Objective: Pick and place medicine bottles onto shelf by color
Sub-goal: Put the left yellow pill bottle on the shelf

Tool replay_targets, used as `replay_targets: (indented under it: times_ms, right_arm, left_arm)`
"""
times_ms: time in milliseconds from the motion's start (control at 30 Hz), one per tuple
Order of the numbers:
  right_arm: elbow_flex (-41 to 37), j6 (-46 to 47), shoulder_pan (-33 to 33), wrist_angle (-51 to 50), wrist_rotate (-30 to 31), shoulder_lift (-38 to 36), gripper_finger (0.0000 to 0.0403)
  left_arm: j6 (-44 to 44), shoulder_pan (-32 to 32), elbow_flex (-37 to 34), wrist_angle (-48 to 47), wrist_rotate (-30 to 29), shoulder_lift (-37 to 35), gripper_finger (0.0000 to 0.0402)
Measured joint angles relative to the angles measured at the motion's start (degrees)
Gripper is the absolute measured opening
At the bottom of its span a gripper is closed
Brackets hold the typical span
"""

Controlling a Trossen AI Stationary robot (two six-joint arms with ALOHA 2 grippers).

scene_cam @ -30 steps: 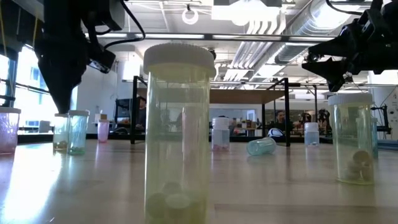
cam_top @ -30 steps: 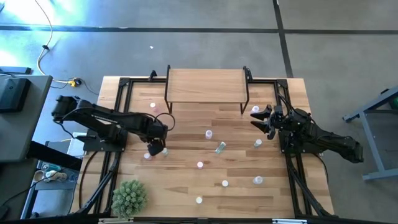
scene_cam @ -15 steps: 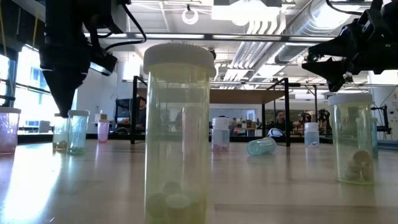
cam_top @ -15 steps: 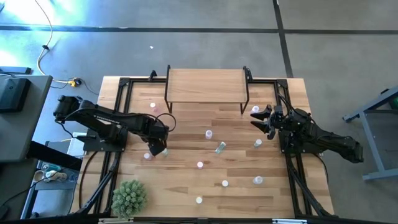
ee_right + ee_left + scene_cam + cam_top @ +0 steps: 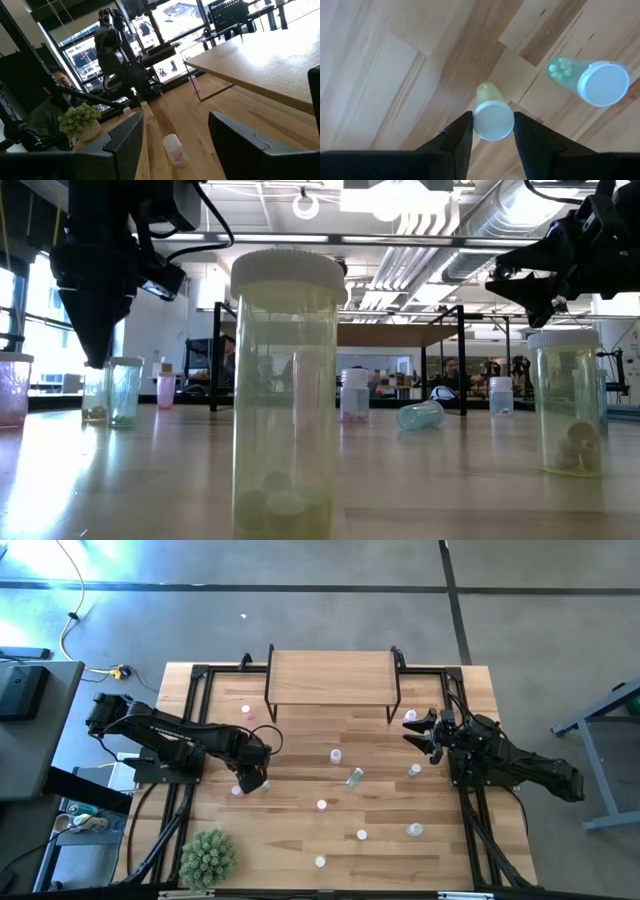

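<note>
left gripper (image 5: 493,131): just narrowed around yellow bottle (image 5: 491,114), contact unclear
right gripper (image 5: 413,731): apart, waiting
next: lift to shelf (image 5: 331,677)

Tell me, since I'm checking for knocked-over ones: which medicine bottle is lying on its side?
The green medicine bottle near the table's middle, in front of the shelf. It lies tipped over; the other bottles stand upright, caps up.

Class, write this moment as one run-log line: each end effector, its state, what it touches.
left end effector: closing around upright yellow bottle, green bottle beside | right end effector: open, empty, raised near shelf | shelf bare
</note>
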Motion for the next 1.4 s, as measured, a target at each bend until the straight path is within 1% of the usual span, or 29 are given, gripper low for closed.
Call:
replay_targets:
  times_ms: [467, 733, 833, 933, 1100, 1200, 1400]
  right_arm:
    - [0.00, 0.02, -0.02, -0.02, 0.26, 0.02, 0.0216]
    - [0.00, 0.01, -0.01, -0.02, 0.23, 0.02, 0.0216]
    - [0.00, 0.02, -0.02, -0.02, 0.22, 0.02, 0.0216]
    - [0.00, 0.01, 0.00, -0.02, 0.20, 0.02, 0.0216]
    - [0.00, 0.01, -0.02, -0.02, 0.17, 0.02, 0.0216]
    - [0.00, 0.02, -0.01, -0.02, 0.16, 0.02, 0.0216]
    - [0.00, 0.01, 0.00, -0.02, -0.11, 0.00, 0.0216]
  left_arm:
    - [2.98, 0.04, -0.02, 0.00, -1.96, -0.02, 0.0132]
    - [4.42, 0.04, -0.02, 0.02, -1.91, -0.02, 0.0132]
    - [4.36, 0.36, -0.02, 0.19, -2.98, -0.02, 0.0132]
    - [4.51, 1.05, -0.02, 0.28, -0.93, -0.04, 0.0132]
    - [5.53, 1.35, -0.02, 0.35, -0.04, -0.02, 0.0132]
    - [6.43, 1.33, -0.02, 0.35, 1.49, -0.04, 0.0142]
    - [6.58, 1.33, -0.02, 0.33, 0.65, -0.04, 0.0185]
